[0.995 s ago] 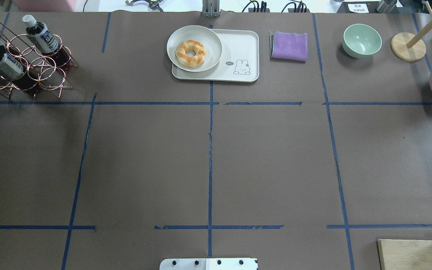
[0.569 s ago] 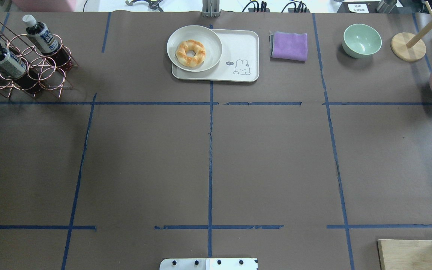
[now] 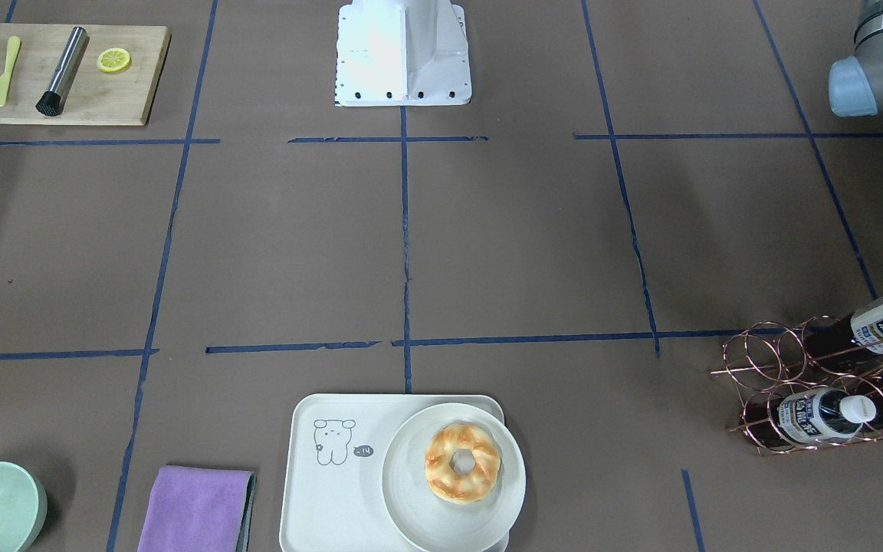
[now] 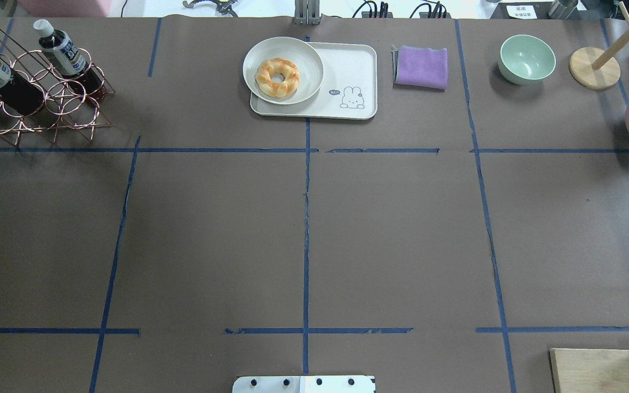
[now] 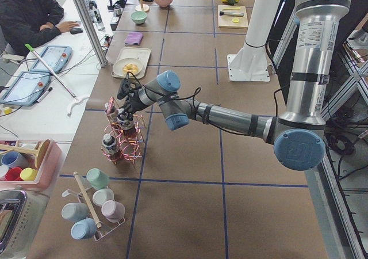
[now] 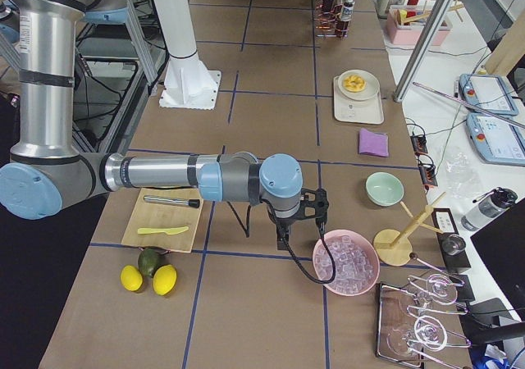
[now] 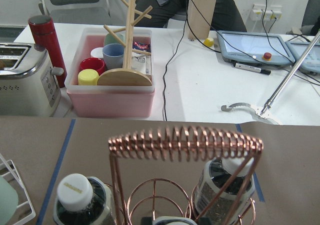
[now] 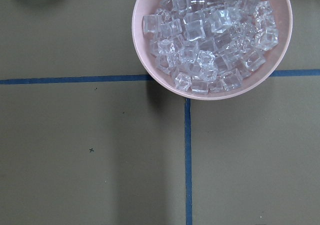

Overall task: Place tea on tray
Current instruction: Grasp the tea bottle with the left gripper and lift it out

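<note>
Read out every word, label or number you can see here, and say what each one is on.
"hi": speech bubble on the tray, just legible.
Labels on the tea bottles: printed characters, too small to read.
Bottle cap, left wrist view: raised print, blurred.
Sticker on the left arm: too small to read.
White card beyond the table's far edge: too small to read.

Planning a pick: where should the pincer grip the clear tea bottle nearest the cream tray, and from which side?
Grip the small clear plastic tea bottle just under its white screw cap; that end pokes free of the copper wire rack, whose rings enclose the lower body. It leans toward the robot's left, so probably come from above on that side.
</note>
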Available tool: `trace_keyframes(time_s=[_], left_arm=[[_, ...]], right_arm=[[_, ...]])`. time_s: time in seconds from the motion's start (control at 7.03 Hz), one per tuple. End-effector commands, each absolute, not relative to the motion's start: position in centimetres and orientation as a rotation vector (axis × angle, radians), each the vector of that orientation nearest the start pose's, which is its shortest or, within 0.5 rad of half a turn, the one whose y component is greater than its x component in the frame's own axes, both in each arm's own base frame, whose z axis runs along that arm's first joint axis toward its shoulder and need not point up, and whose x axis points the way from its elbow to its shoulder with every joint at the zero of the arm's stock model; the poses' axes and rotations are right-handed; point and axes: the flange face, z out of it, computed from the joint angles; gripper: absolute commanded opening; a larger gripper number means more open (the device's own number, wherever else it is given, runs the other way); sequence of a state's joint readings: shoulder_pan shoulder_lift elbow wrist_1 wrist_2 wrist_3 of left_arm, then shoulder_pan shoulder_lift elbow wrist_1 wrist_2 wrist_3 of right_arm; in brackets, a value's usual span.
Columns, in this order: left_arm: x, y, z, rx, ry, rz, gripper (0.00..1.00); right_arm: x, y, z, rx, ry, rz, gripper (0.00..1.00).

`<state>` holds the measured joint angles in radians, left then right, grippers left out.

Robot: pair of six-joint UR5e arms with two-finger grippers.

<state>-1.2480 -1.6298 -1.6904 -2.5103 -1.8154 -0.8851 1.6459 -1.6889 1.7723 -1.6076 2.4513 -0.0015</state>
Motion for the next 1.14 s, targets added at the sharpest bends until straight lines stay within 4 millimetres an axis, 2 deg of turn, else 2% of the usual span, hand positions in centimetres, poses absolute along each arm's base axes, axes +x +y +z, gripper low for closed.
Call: trace_keyframes(time_s=[0.0,0.14,0.28,0.43,0.57,0.71,1.0], left_arm=[[4.0,-54.2,44.2,0.816,0.848,-0.375,0.0],[1.8,-53.4,41.8,0.787,0.868,-0.384,0.0],[1.1,-51.5,39.0,0.782,0.875,-0.381,0.0],[0.6,-47.8,37.1,0.765,0.869,-0.385,0.0],[0.3,-45.4,34.7,0.749,0.867,-0.384,0.0],[2.4,-43.2,31.4,0.723,0.889,-0.339,0.0],[8.6,-41.1,27.3,0.696,0.887,-0.303,0.0]], right_arm=[[9.0,-43.8,61.2,0.074,-0.878,0.05,1.0],[9.0,-43.8,61.2,0.074,-0.878,0.05,1.0],[9.0,-43.8,61.2,0.074,-0.878,0.05,1.0],[9.0,-43.8,61.2,0.075,-0.878,0.049,1.0],[9.0,-43.8,61.2,0.075,-0.878,0.051,1.0],[9.0,-43.8,61.1,0.075,-0.88,0.051,1.0],[8.9,-43.8,61.1,0.075,-0.881,0.051,1.0]])
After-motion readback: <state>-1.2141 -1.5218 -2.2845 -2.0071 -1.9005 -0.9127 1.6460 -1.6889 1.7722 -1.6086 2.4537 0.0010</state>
